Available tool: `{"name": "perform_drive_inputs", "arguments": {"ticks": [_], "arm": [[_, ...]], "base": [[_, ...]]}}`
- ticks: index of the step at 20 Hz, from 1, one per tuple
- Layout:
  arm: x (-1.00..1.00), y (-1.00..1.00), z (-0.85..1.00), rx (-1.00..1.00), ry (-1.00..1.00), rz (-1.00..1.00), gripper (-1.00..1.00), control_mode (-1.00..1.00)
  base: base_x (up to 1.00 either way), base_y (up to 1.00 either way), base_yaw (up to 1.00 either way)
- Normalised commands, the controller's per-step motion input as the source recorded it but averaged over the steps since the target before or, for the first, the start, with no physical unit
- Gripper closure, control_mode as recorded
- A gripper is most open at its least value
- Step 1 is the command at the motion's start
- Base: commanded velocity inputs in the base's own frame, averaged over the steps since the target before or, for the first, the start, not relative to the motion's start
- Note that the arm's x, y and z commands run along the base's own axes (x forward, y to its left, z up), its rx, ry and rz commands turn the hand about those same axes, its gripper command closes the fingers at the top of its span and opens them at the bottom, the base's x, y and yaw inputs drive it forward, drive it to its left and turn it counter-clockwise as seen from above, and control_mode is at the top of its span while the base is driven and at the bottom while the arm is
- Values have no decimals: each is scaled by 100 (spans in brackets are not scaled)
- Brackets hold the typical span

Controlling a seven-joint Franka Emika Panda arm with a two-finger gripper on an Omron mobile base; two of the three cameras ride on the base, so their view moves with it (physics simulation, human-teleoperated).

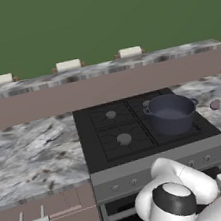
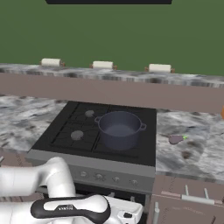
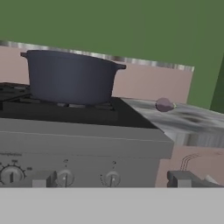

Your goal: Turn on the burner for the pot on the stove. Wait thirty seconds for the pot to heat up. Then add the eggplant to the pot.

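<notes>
Low before the stove (image 3: pixel 78 140), the gripper (image 3: pixel 113 180) stood open, its knobs (image 3: pixel 112 178) just ahead, level with the fingers (image 3: pixel 186 178); pot (image 3: pixel 70 76) above.

I am in a home kitchen. A black four-burner cooktop (image 1: pixel 135 126) with grates and a grey knob panel sits in a grey-veined marble counter (image 1: pixel 33 155). On the cooktop's right side stands a deep dark blue-grey pot (image 1: pixel 171 113). Below the cooktop is an oven door; beside it are brown cabinet drawers (image 2: pixel 188 201). Behind the cooktop rises a green wall (image 1: pixel 94 24).
</notes>
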Motion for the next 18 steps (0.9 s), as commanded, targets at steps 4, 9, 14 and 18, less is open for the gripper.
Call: {"name": "perform_drive_inputs", "arguments": {"ticks": [4, 9, 14, 18], "arm": [[0, 3, -3, 0, 0, 1, -100, -100], [6, 4, -5, -3, 0, 1, -100, -100], [23, 0, 0, -1, 0, 0, -100, -100], [33, 0, 0, -1, 0, 0, -100, -100]], "base": [[0, 0, 0], [0, 0, 0], [0, 0, 0], [0, 0, 0]]}}
